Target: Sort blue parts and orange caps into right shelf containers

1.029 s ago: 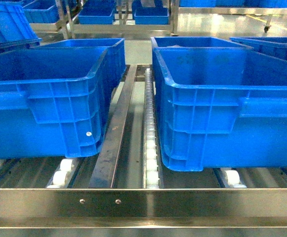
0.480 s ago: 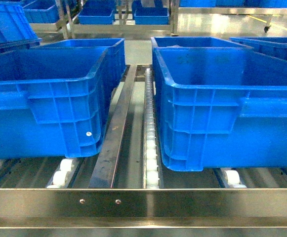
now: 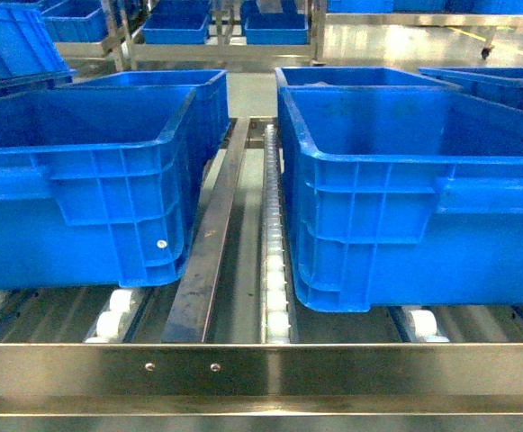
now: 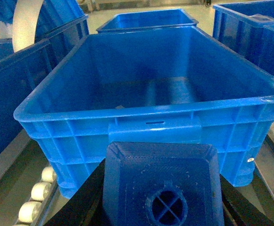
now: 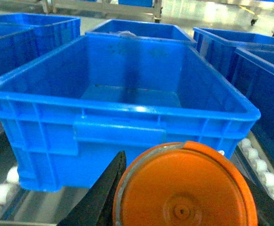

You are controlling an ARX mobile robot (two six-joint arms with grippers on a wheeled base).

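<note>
- The left gripper (image 4: 162,207) has a blue part (image 4: 162,188) clamped between its dark jaws, closed against the part's sides (only slivers of the jaws show at the frame's bottom corners).
- That part sits just short of the near wall of the left crate (image 4: 151,127), low against its handle, not yet over the rim.
- The right gripper (image 5: 184,197) is closed around an orange cap (image 5: 184,188), flat end facing the camera, a dark finger (image 5: 103,193) pressing its left side.
- The cap hangs just in front of the right crate (image 5: 120,127), below its rim.
- In the head view neither arm shows; the two crates (image 3: 81,171) (image 3: 405,189) stand side by side on a roller shelf (image 3: 275,270) behind a steel rail (image 3: 261,369), with more crates beyond.
- Both near crates look empty as far as their floors can be seen, so I judge that nothing has been sorted into them yet.
- Picking appears done for this pair; what is left is lifting each piece over its rim, releasing it inside, then fetching any further parts and caps (none lie in view).
</note>
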